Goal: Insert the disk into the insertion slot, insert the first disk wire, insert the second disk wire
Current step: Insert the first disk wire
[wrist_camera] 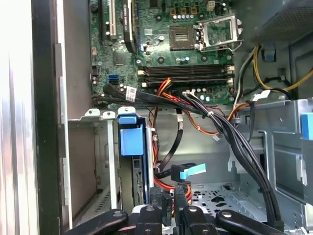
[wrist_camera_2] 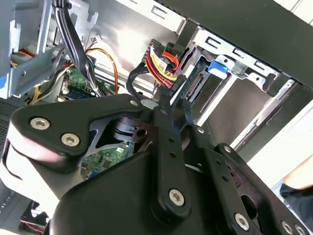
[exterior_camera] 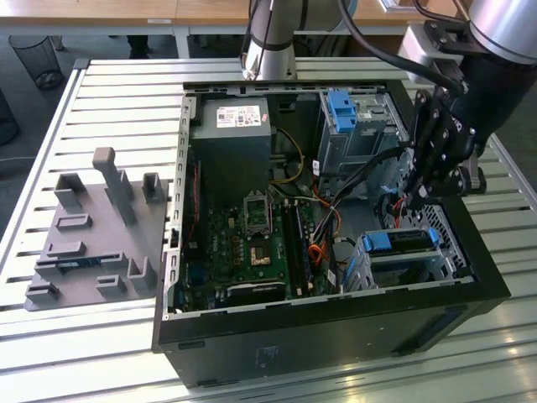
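**Fig.** Open case (exterior_camera: 319,336) lying on the slatted desk (exterior_camera: 117,92), with its open side facing up so that the arm (exterior_camera: 495,50) is reaching in from above.

- **Disk and slot.** The disk (exterior_camera: 401,242) is sitting inside the slot (exterior_camera: 419,273) at the exterior view's lower right. Its blue caddy is lining up with the mouth of the cage, so the first step is judged complete.
- **Jaws and plug.** The jaws are working just beside that cage. In the second wrist view they are drawn narrow, pinching a black plug (wrist_camera_2: 165,84) that ends a red, yellow and black wire bundle (wrist_camera_2: 159,61). They are gripping the plug by its flat sides, probably to keep it square to the disk's connector edge. Whether the plug is touching the disk cannot be told.
- **Slack.** The bundle is arching above the jaws, giving slack for travel.
- **Second cable.** In the first wrist view a black cable with a blue pull tab (wrist_camera: 188,171) is hanging near the disk (wrist_camera: 131,137), its end appearing free.
- **Other cage.** The taller cage (exterior_camera: 361,126), bearing a blue tab, is standing apart from this work.
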Action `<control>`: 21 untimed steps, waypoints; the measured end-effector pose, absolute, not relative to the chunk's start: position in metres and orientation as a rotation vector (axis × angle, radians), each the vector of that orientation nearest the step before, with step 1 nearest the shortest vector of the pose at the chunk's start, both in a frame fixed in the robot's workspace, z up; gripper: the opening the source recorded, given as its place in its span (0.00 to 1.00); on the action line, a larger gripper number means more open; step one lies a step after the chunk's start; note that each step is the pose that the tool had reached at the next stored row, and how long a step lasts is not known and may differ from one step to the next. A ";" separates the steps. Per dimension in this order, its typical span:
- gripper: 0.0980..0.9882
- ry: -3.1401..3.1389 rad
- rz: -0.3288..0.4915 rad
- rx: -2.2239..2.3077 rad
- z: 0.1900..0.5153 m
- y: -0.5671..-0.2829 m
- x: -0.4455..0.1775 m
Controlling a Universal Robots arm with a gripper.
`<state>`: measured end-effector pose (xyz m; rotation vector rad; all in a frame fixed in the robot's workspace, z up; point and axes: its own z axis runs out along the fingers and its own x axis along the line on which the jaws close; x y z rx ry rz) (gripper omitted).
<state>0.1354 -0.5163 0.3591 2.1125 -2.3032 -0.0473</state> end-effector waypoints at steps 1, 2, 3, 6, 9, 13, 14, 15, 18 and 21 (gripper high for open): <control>0.17 -2.315 -0.047 2.100 0.359 -0.516 0.136; 0.18 -2.327 -0.048 2.087 0.359 -0.516 0.136; 0.18 -2.340 -0.048 2.073 0.358 -0.516 0.136; 0.25 -2.378 -0.048 2.029 0.358 -0.515 0.136; 0.25 -2.414 -0.048 1.987 0.357 -0.515 0.136; 0.25 -2.437 -0.048 1.959 0.355 -0.514 0.139; 0.25 -2.438 -0.048 1.959 0.355 -0.514 0.140; 0.25 -2.438 -0.047 1.958 0.354 -0.514 0.140; 0.25 -2.434 -0.033 1.955 0.352 -0.514 0.140; 0.25 -2.428 -0.014 1.949 0.350 -0.514 0.142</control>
